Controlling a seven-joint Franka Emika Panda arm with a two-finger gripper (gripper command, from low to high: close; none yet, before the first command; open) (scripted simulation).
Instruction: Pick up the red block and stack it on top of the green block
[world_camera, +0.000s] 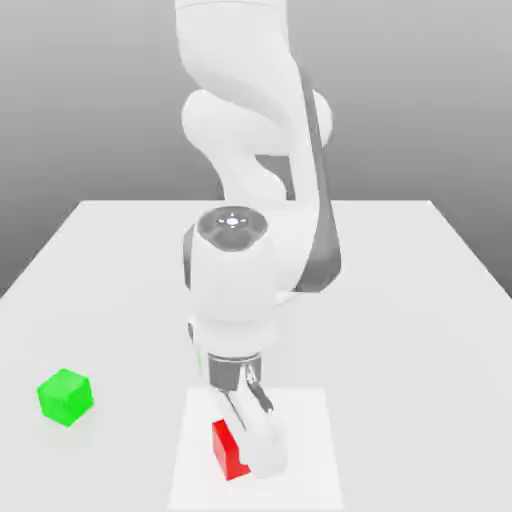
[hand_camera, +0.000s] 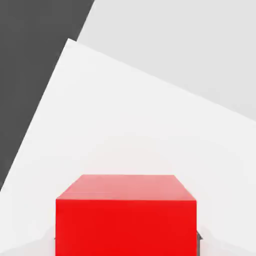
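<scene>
On the tabletop (world_camera: 380, 340), bottom centre, the end effector (world_camera: 248, 462) is gripping the red block (world_camera: 227, 452); the grasp step is seemingly calling for lifting next.

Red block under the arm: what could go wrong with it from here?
The bright red cube-like block sits at the hand; an off-centre grip might twist it. The bright green cube stands well off toward the exterior view's left, so a weak grip could drop the block on the way.
</scene>
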